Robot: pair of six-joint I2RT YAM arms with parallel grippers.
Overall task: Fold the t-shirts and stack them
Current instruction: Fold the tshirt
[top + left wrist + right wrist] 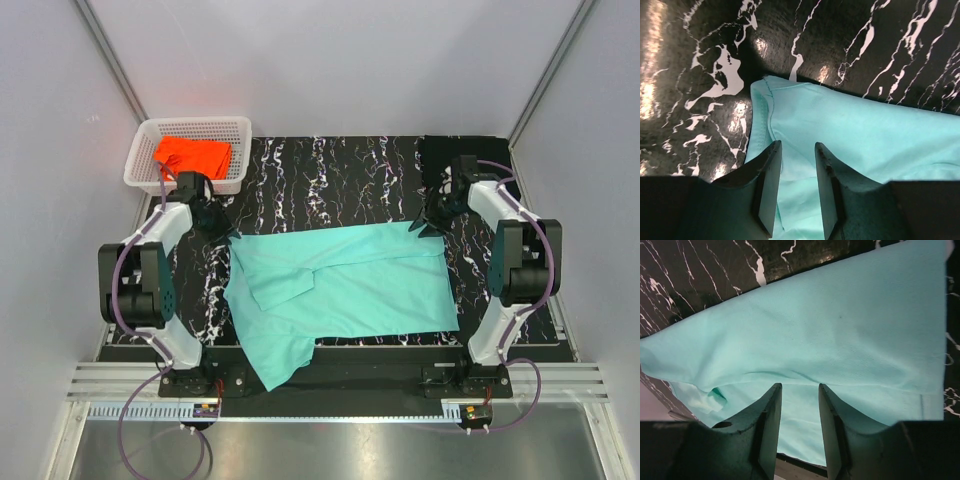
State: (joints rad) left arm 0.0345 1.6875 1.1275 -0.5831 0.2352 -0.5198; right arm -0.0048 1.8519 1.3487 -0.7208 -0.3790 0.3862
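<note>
The mint-teal t-shirt (350, 285) lies spread across the middle of the table, one sleeve folded onto its body and its lower left corner (275, 360) hanging over the near edge. My left gripper (222, 228) hovers at the shirt's far left corner. In the left wrist view the left gripper (797, 146) is open over the teal cloth (850, 130), with nothing between the fingers. My right gripper (425, 228) is at the far right corner. The right wrist view shows the right gripper (799, 386) open above the cloth (830, 325). The orange t-shirt (190, 155) lies in the basket. A plain black patch (450, 155) at the far right looks like the black t-shirt.
The white lattice basket (190, 127) stands on the table's far left corner, just behind my left arm. The black white-veined tabletop (330, 180) shows bare behind the teal shirt. Grey walls close in on both sides.
</note>
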